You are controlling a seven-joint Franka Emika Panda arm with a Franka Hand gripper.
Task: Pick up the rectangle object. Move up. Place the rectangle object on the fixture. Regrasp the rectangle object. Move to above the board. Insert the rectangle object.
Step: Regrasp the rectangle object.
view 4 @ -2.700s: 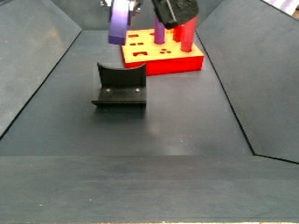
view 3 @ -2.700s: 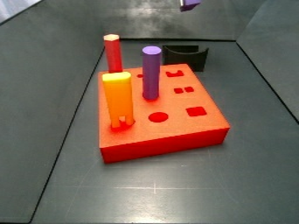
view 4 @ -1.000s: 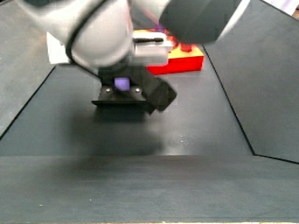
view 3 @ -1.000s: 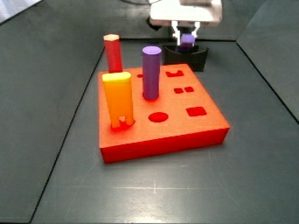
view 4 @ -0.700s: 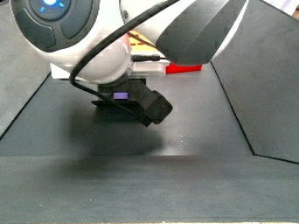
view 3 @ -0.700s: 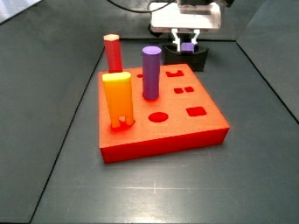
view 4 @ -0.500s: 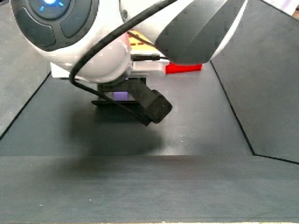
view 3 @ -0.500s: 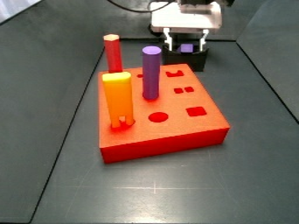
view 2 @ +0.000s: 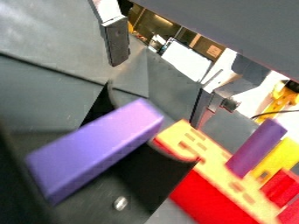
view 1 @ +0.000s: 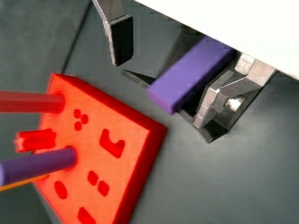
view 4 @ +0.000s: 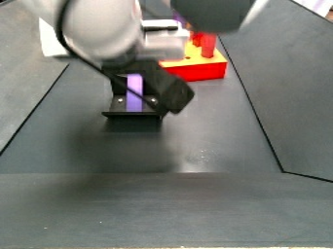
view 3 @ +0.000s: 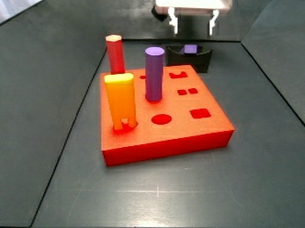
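One small purple bar, the rectangle object [view 1: 191, 73], shows in both wrist views as a flat-sided block with sharp edges, a smooth matt face and a squared end, plainly longer than it is wide. It lies on the fixture [view 3: 191, 59], the black block at the upper middle of a side view, where only a small purple patch [view 3: 190, 49] of it peeps over the block's top; in a side view [view 4: 135, 89] it appears as a purple strip leaning up the black bracket [view 4: 132, 105], its long axis running from low near the bracket's lower edge to high further up, so it sits tilted rather than flat. In a wrist view [view 2: 96, 157] the bar runs slantwise between the two silver fingers [view 1: 121, 41], which stand apart on either side with clear gaps; the gripper [view 3: 191, 32] hangs just above the fixture with its jaws spread wide and nothing in its hold. The board [view 3: 161, 120], a thick red slab with round, square and rectangular holes, lies in the middle of a side view, just in front of the fixture, and carries a purple cylinder [view 3: 154, 74], a red peg [view 3: 114, 54] and a yellow-orange post [view 3: 119, 101], all upright.
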